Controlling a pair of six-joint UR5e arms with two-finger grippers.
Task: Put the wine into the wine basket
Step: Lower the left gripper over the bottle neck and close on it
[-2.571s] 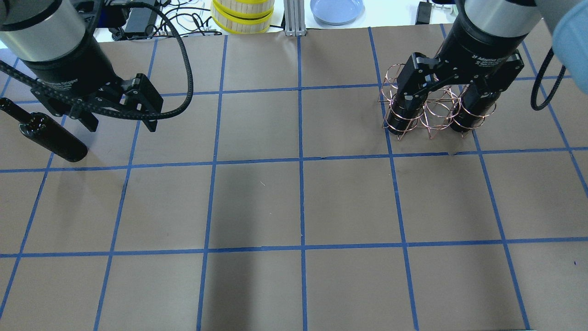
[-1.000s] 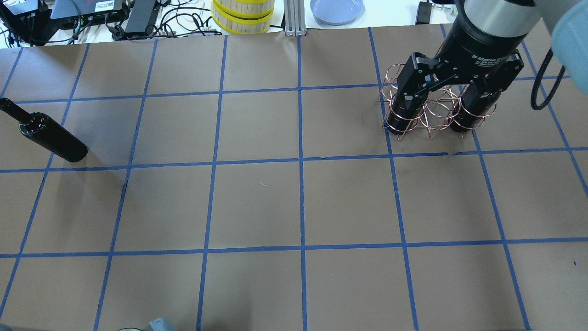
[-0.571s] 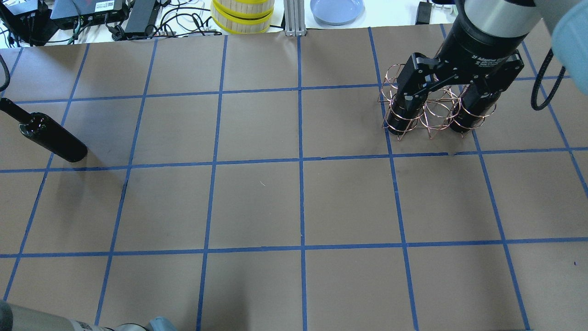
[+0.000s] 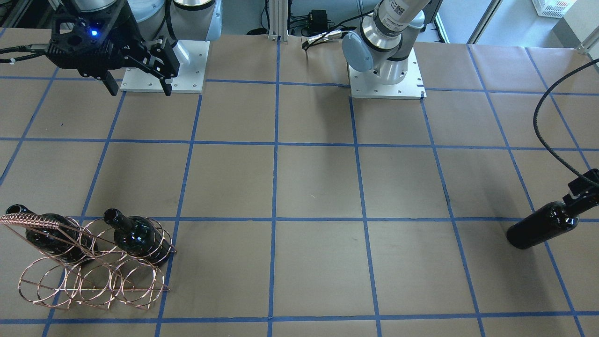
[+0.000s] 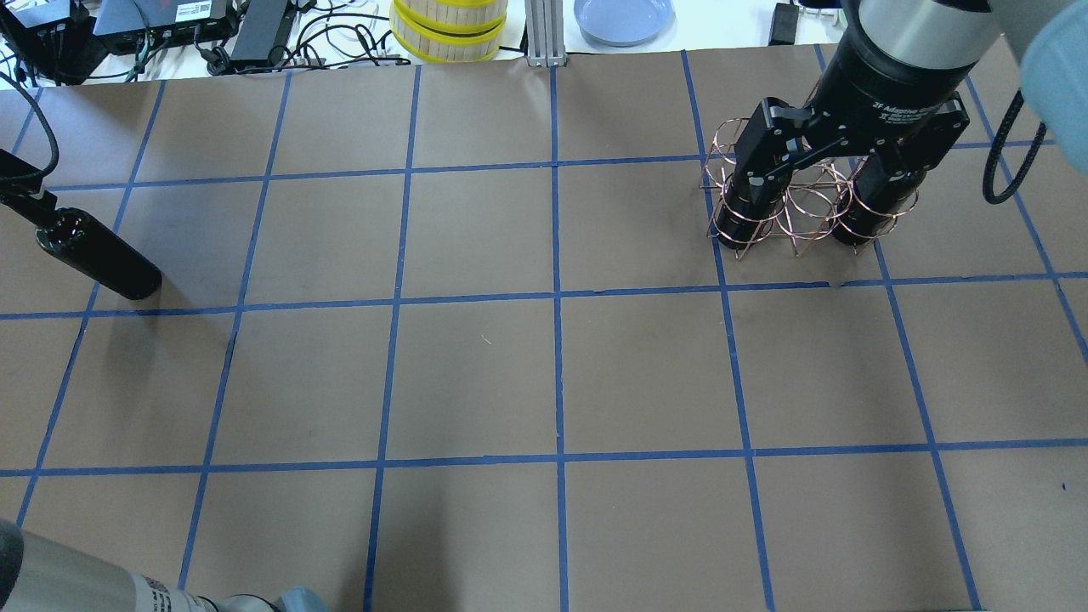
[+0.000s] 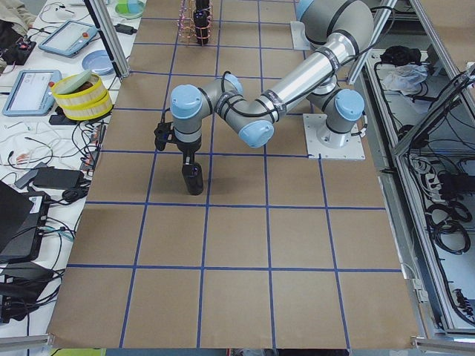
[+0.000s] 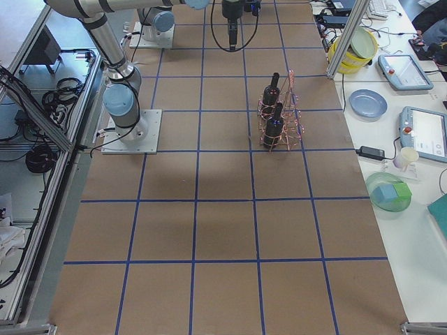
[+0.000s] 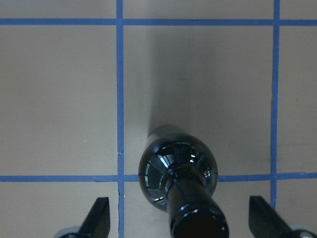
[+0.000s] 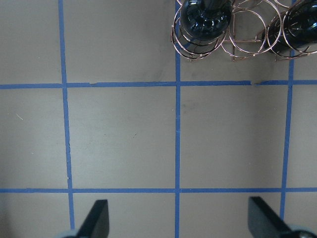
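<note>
While the right claw [image 9: 178,218] hangs open, the open left claw [image 8: 181,218] straddles the upright wine [image 8: 176,168].

Bright, even light from above fills every view; the brown paper table [image 5: 476,374] gives back no glare, and the shadows on it are faint and soft-edged; the wine bottle [image 8: 177,173] casts a dim grey shadow up the left wrist view; its glossy shoulder carries small white reflections, and its mouth, close to the lens, looks soft; the white bench [image 5: 722,21] beyond the table is nearly blown out in the overhead view; the bottle at that view's left edge leans outward, a wide-angle effect; the wine basket [image 9: 247,40] shows crisp wires in the right wrist view.
</note>
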